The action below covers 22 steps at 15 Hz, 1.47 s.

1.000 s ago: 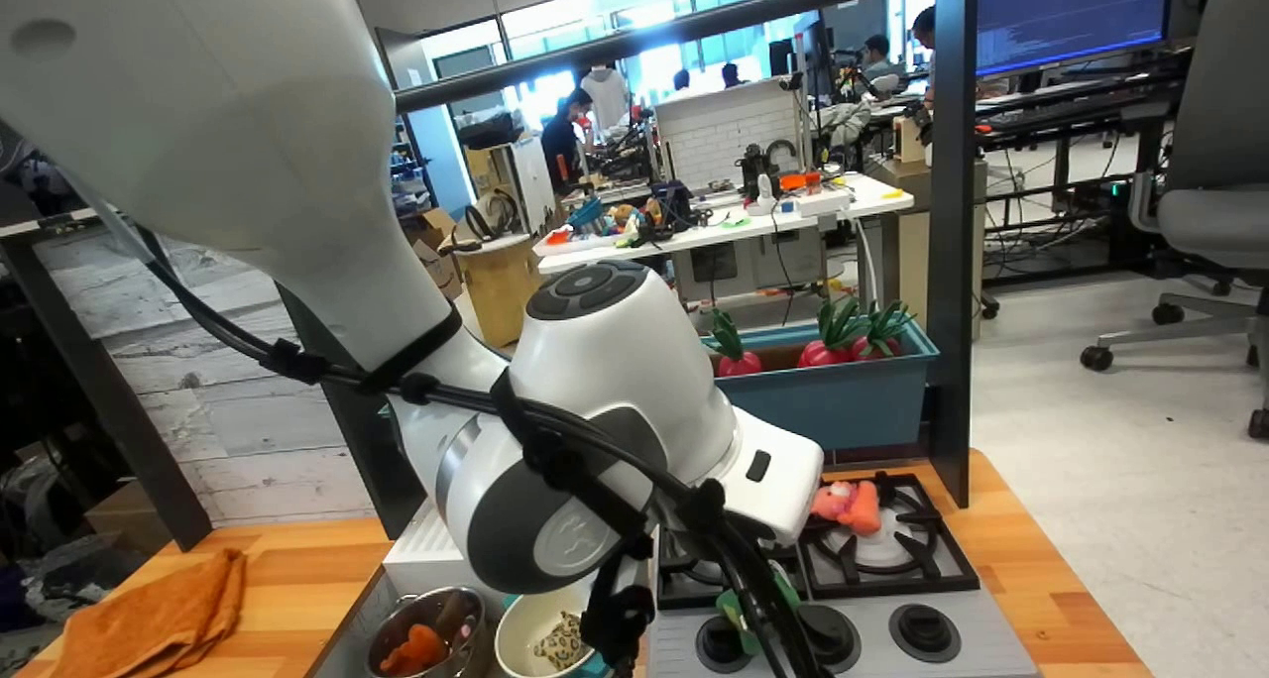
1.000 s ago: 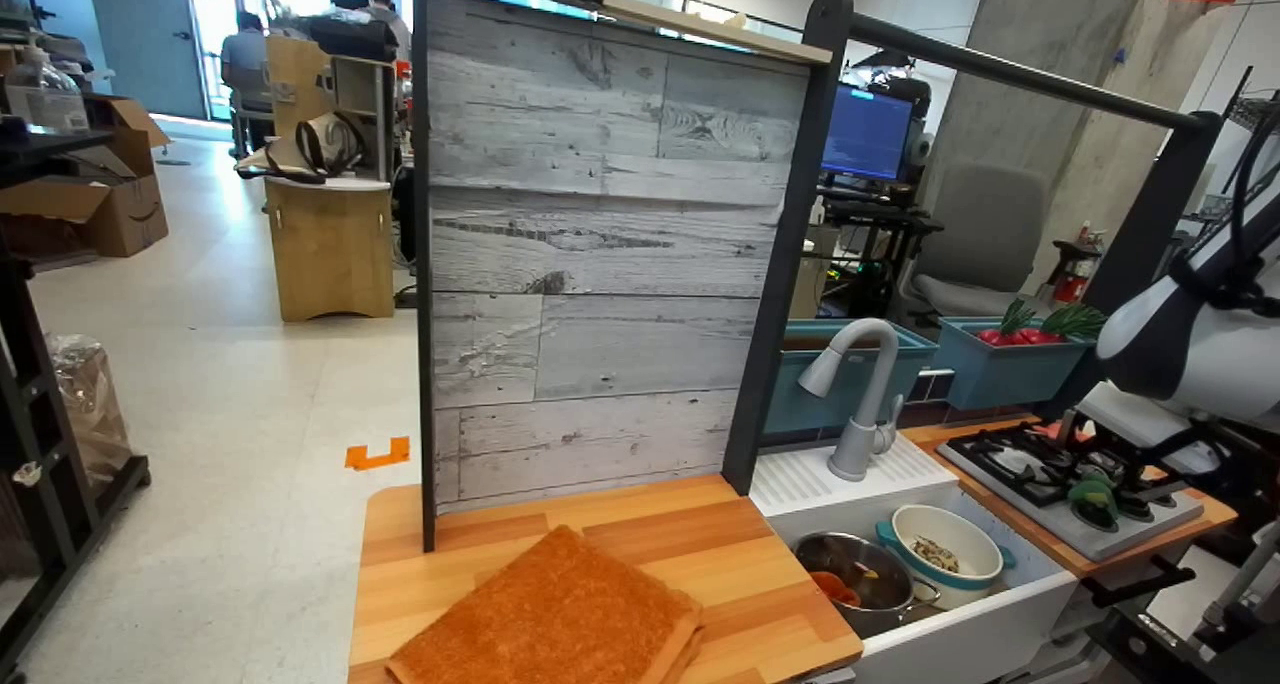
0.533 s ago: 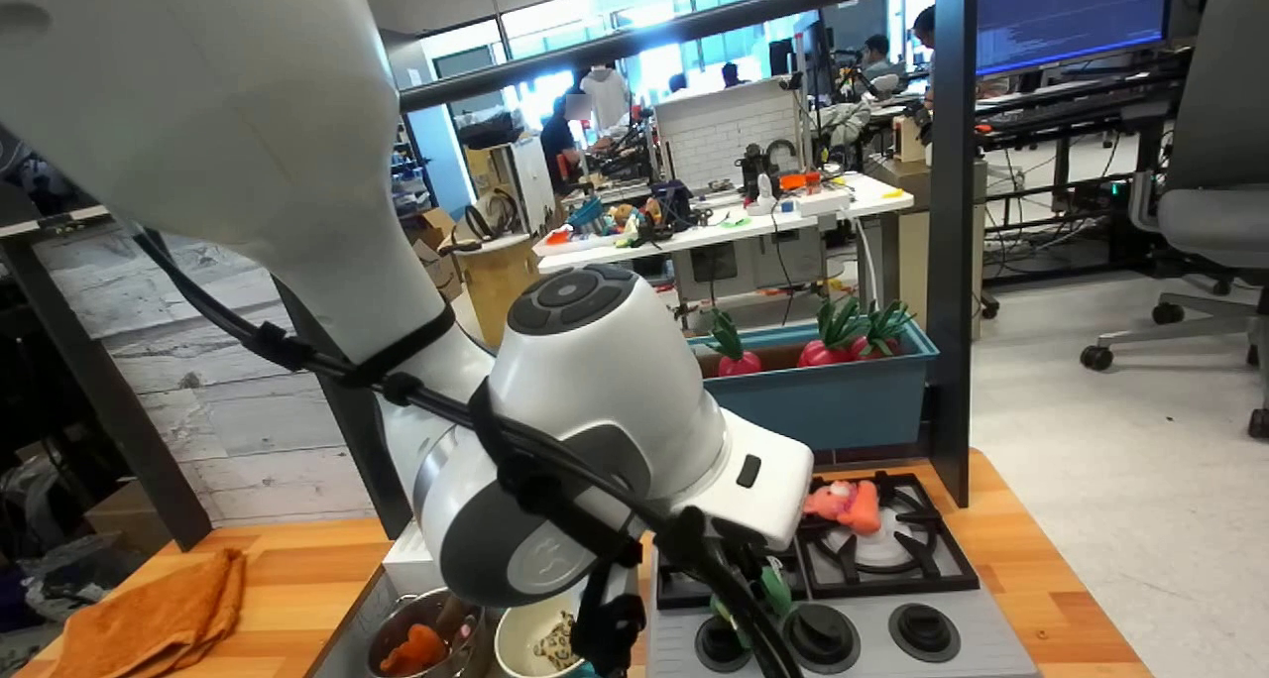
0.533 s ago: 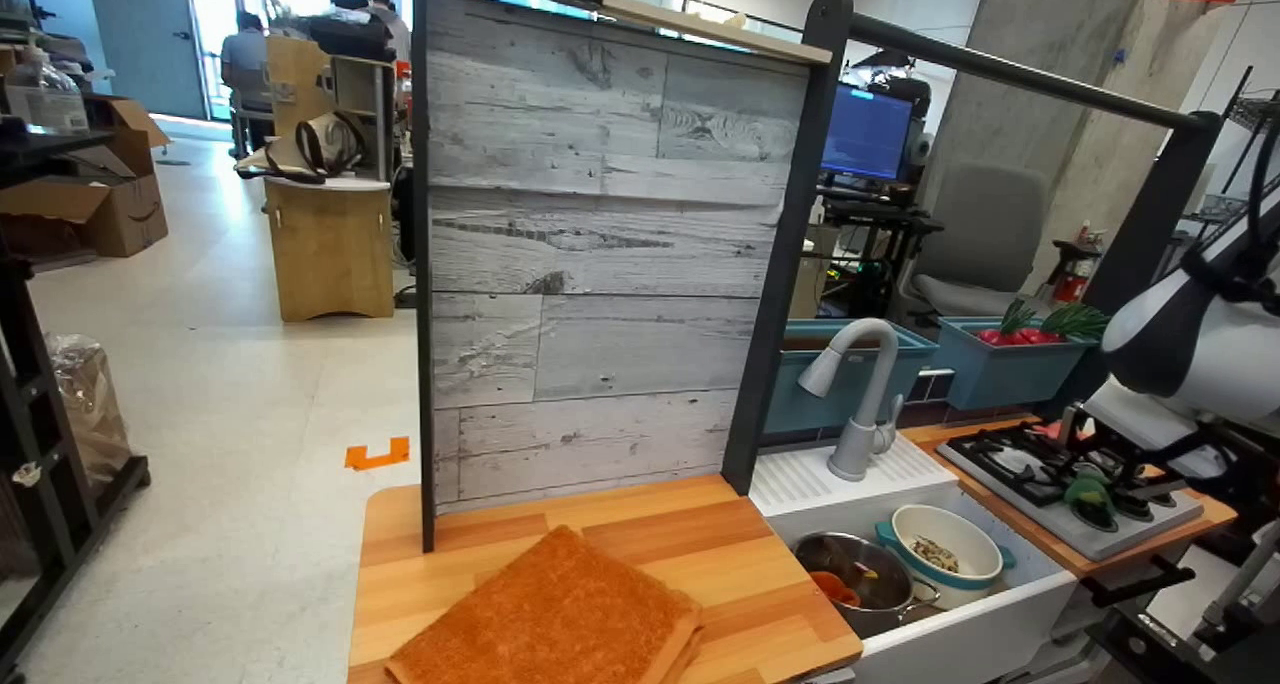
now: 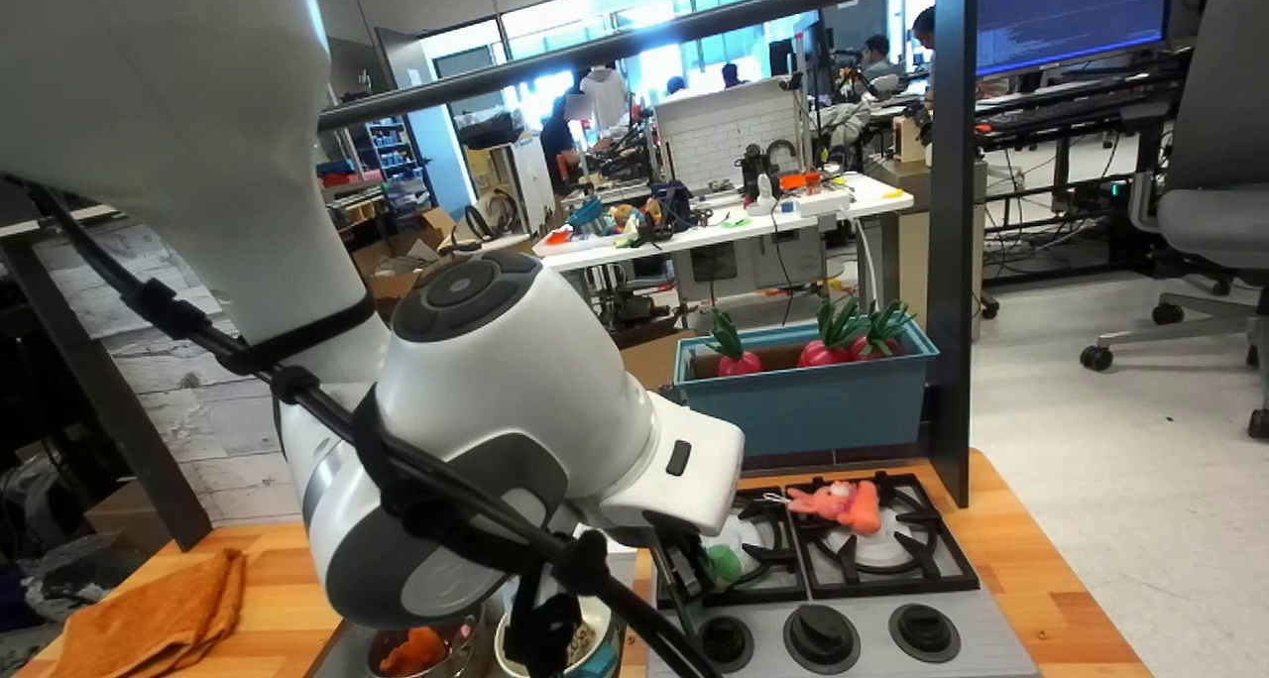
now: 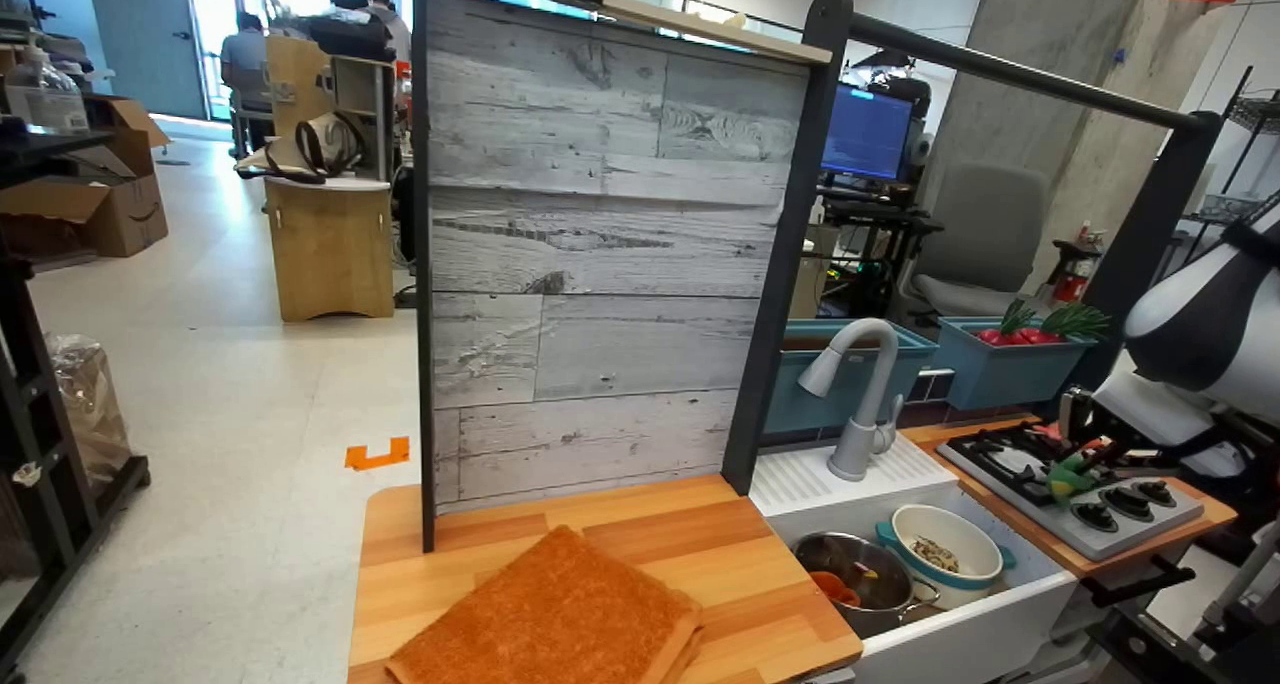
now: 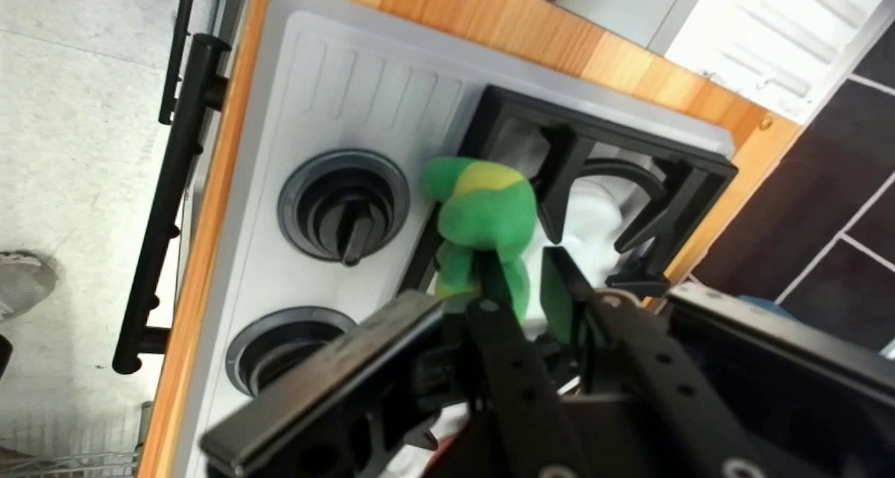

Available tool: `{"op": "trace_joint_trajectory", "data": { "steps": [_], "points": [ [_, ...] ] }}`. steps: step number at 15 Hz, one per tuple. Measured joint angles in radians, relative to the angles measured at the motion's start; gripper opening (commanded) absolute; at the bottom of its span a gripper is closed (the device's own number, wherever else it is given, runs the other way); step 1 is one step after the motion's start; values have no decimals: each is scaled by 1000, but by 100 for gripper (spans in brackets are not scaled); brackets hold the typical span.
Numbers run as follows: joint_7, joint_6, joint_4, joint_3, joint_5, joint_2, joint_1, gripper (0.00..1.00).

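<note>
Gray stovetop (image 7: 377,107) lies beneath the hand (image 7: 524,265), its jaws slightly apart, one overlapping the green toy (image 7: 488,216).

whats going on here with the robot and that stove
A robot arm has its gripper at a green and yellow plush toy, close to a knob of the stove. In the wrist view one finger overlaps the toy, but whether it is gripped or lifted I can't tell. A pink soft toy lies elsewhere on the stove; a metal pot and a white pot stand in the sink.
</note>
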Motion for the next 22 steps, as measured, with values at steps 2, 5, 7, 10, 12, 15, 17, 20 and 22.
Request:
{"op": "trace_joint_trajectory", "data": {
  "steps": [2,5,7,10,12,15,17,20,22],
  "points": [
    [13,-2,-11,-1,1,-1,1,26],
    [32,-8,-18,-11,4,-1,4,54],
    [45,-13,-18,-19,6,-1,8,64],
    [59,-35,-18,-25,10,0,11,32],
    [63,-49,-18,-29,13,0,14,23],
    [64,-69,-17,-42,30,0,30,0],
    [68,-76,-16,-54,40,0,48,0],
    [69,-77,-16,-62,47,0,67,0],
    [66,-66,-21,-39,38,-3,58,1]
  ]
}}
